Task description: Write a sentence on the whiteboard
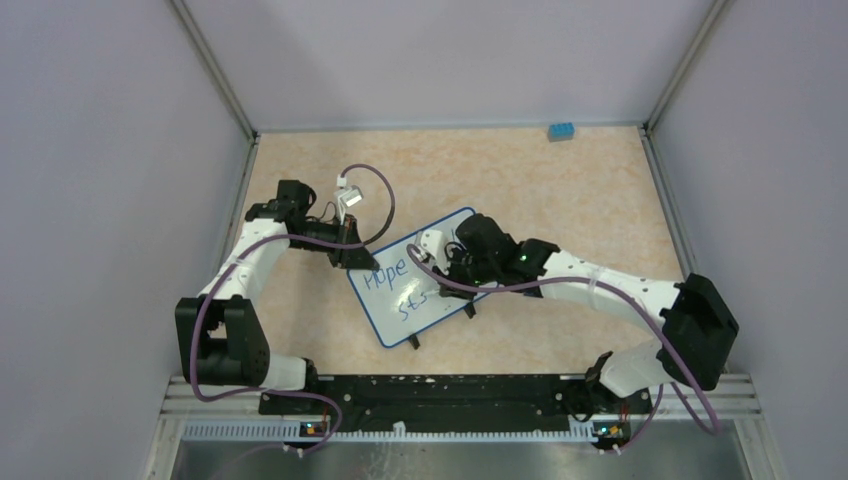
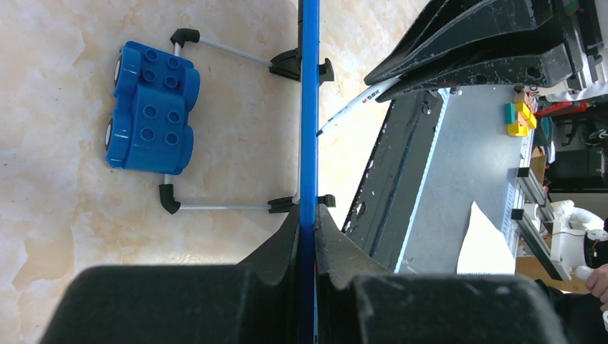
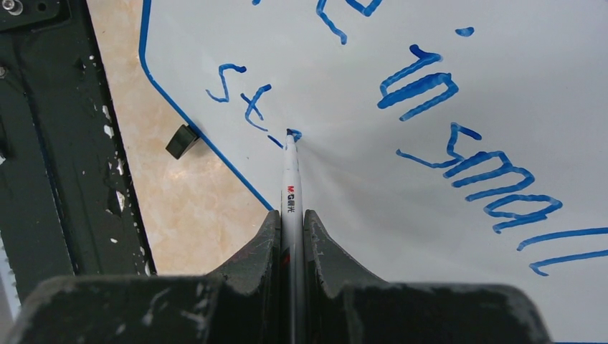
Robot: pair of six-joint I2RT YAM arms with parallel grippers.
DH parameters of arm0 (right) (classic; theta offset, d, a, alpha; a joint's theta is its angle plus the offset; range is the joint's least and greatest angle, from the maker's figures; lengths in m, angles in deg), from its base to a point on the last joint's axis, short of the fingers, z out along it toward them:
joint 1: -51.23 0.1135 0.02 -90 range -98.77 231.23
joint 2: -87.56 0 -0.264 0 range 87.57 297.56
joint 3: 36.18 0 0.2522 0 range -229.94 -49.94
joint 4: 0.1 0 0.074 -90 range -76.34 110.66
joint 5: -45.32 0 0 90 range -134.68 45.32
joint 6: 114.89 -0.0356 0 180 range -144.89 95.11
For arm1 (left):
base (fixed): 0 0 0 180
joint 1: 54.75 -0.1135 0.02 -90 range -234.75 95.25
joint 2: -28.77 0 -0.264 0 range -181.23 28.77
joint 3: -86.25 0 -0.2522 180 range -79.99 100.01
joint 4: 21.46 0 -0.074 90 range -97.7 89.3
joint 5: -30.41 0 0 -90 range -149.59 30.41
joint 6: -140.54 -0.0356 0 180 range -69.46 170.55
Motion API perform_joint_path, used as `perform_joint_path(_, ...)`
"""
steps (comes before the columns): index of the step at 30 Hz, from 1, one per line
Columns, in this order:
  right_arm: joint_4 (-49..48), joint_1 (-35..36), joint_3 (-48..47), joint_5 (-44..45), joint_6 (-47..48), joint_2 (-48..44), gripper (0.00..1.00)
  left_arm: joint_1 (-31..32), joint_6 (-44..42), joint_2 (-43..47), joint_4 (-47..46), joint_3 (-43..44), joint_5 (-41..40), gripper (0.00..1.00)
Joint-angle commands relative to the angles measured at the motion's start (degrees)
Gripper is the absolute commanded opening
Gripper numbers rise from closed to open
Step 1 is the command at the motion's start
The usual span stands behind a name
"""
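The whiteboard [image 1: 400, 325] stands tilted on its black clip feet at mid table. Its blue rim shows edge-on in the left wrist view [image 2: 309, 107]. My left gripper [image 1: 352, 255] is shut on the board's far left edge [image 2: 309, 215]. My right gripper [image 1: 452, 268] is shut on a white marker [image 3: 290, 179]. The marker tip touches the board right after "St" on the lower line. The sentence [image 3: 459, 165] reads "in small" above and "St" below in the right wrist view. "Hope" [image 1: 385, 272] shows in the top view. The marker also shows in the left wrist view [image 2: 355, 105].
A blue toy block [image 2: 150, 107] lies behind the board between its wire feet. A small blue brick [image 1: 560, 131] sits at the back right wall. A black clip foot [image 3: 182, 141] holds the board's lower edge. The black base rail [image 1: 440, 395] runs along the near edge.
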Motion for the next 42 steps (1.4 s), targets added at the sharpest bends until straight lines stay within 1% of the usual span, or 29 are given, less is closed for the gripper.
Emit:
perform_joint_path(1,-2.79,0.97,-1.66,0.33,-0.01,1.1,0.0,0.26,-0.59,0.87,-0.54,-0.53,-0.36,0.0)
perform_joint_path(20,-2.85,1.57,2.71,-0.53,-0.18,-0.15,0.0,0.24,-0.59,0.73,-0.59,-0.66,-0.7,0.0)
perform_joint_path(36,-1.65,0.35,3.54,1.48,0.25,-2.85,0.0,0.24,-0.37,0.75,-0.77,-0.71,-0.8,0.0)
perform_joint_path(39,-1.28,0.14,3.17,0.78,0.38,-3.39,0.0,0.24,-0.4,0.78,-0.8,-0.75,-0.83,0.0)
perform_joint_path(42,0.04,0.4,2.08,-1.77,1.1,-4.03,0.0,0.26,-0.33,0.78,-0.84,-0.75,-0.76,0.0)
